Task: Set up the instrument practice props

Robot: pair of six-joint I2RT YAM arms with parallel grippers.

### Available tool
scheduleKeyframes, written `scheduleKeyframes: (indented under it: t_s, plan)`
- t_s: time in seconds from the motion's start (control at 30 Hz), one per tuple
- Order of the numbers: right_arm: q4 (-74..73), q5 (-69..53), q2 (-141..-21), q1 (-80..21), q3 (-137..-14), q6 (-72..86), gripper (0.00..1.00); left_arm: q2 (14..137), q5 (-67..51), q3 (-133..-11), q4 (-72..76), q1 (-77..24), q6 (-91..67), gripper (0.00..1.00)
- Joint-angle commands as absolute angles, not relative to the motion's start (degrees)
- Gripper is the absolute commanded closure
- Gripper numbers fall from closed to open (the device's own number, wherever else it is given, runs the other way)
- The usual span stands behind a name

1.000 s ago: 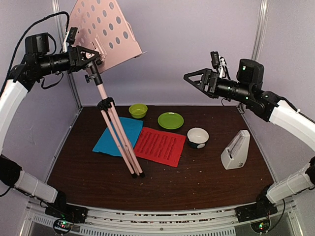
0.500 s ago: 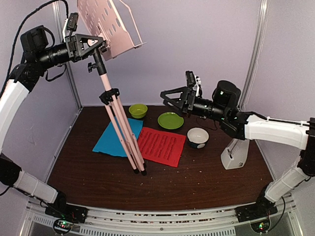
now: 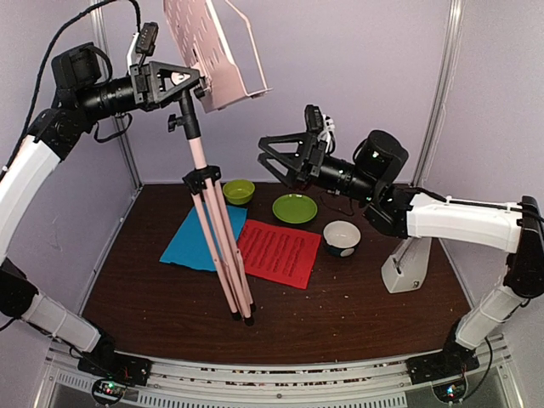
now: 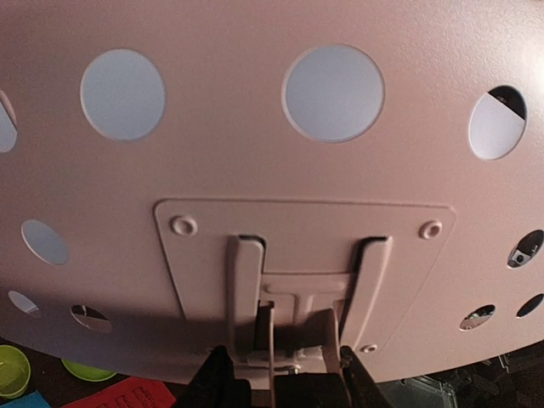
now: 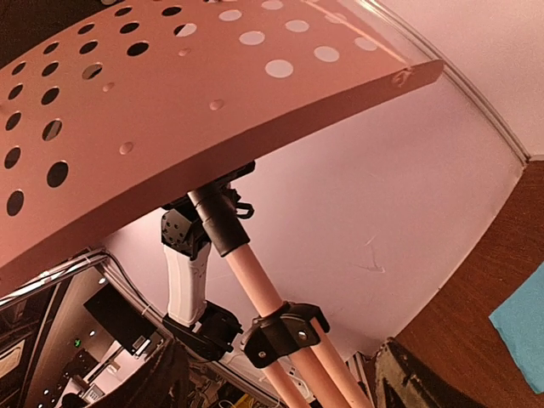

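A: Why is the music stand (image 3: 198,157) held so high up, and not by the legs?

B: The left gripper (image 3: 183,83) is clamped on its neck, just under the desk (image 3: 212,51). I think it's b/c the legs (image 3: 225,255) are bunched together, not spread, so w/o this grip it would fall. It leans, w/ the feet on the table (image 3: 357,314) just in front of the near-left corner of the red sheet (image 3: 276,251).

A: And the right gripper (image 3: 265,161)?

B: Jaws apart, nothing in it. It is up above the red sheet and points at the pole. In the wrist view the black collar (image 5: 280,333) of the legs shows between the two fingers (image 5: 166,378), farther off and not touched. Prob. it is meant to take the collar or a leg and open the tripod, while the other arm steadies the top.

A: The other props?

B: The blue sheet (image 3: 191,242) lies left of the red sheet; edges touching or overlapped, I cannot tell which. The metronome (image 3: 406,262) is upright, well to the right of the red sheet. The green bowl (image 3: 238,191) and green plate (image 3: 295,207) are behind it and the white bowl (image 3: 342,238) is just right of it, but these are not our things.

A: Any risk?

B: The feet may slip toward the red sheet when the legs are pulled.
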State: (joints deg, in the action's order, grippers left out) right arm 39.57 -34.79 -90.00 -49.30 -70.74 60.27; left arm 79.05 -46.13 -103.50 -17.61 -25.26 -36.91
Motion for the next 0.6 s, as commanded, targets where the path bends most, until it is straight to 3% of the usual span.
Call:
scheduleKeyframes:
  t_s: [0.0, 0.1, 0.17, 0.33, 0.57]
  plan:
    - [28.5, -35.9, -81.5, -44.7, -68.7, 60.6, 0.24, 75.5, -48.3, -105.3, -2.0, -25.9, -36.9, 1.00]
    - [4.9, -34.1, -77.8, -40.9, -76.6, 60.5, 0.23, 74.7, -49.4, -104.9, -5.0, -26.6, -32.7, 1.00]
    - [-2.8, -35.1, -77.5, -39.4, -81.7, 65.4, 0.22, 73.6, -49.8, -104.1, -6.0, -27.1, -29.9, 1.00]
    - [-4.4, -36.0, -77.1, -40.5, -86.7, 79.6, 0.20, 72.0, -48.6, -102.5, -10.8, -28.9, -20.3, 1.00]
    - [-11.2, -36.2, -79.7, -45.1, -91.3, 83.3, 0.18, 71.1, -46.2, -99.9, -11.6, -32.6, -13.7, 1.00]
